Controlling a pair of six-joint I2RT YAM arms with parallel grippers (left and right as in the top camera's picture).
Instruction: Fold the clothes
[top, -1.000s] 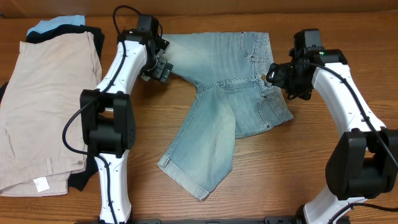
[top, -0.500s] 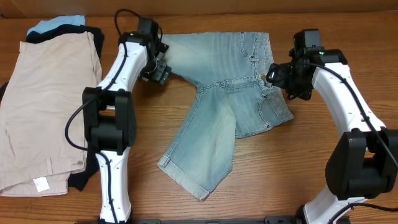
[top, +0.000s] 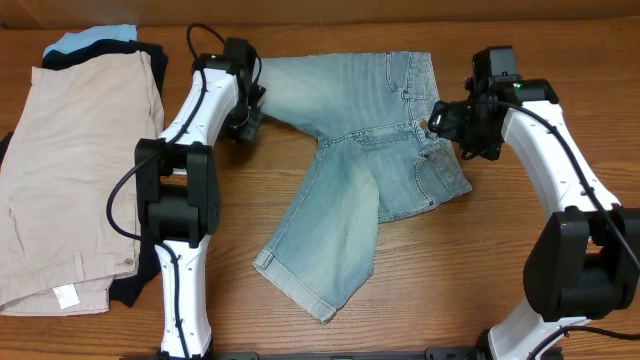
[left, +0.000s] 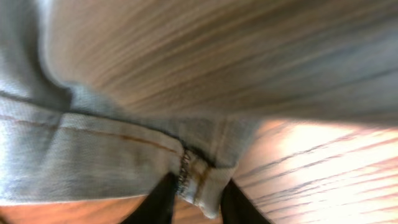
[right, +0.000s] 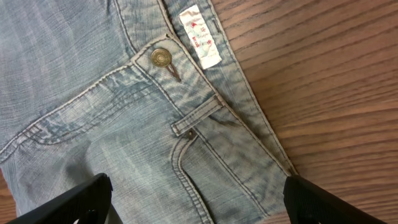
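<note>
Low, left end effector (left: 198, 190) pinching shorts (left: 155, 134) hem corner.

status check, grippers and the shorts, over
Left gripper shut on hem corner of denim shorts. Right gripper open near waistband button. Shorts spread out, not yet folded. Beige shorts off to the side, nothing blocking.

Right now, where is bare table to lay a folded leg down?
Bare wood: front right, between the denim shorts' lower leg and the right arm; also between that leg and the left arm. Crowded: far left, under beige shorts.
</note>
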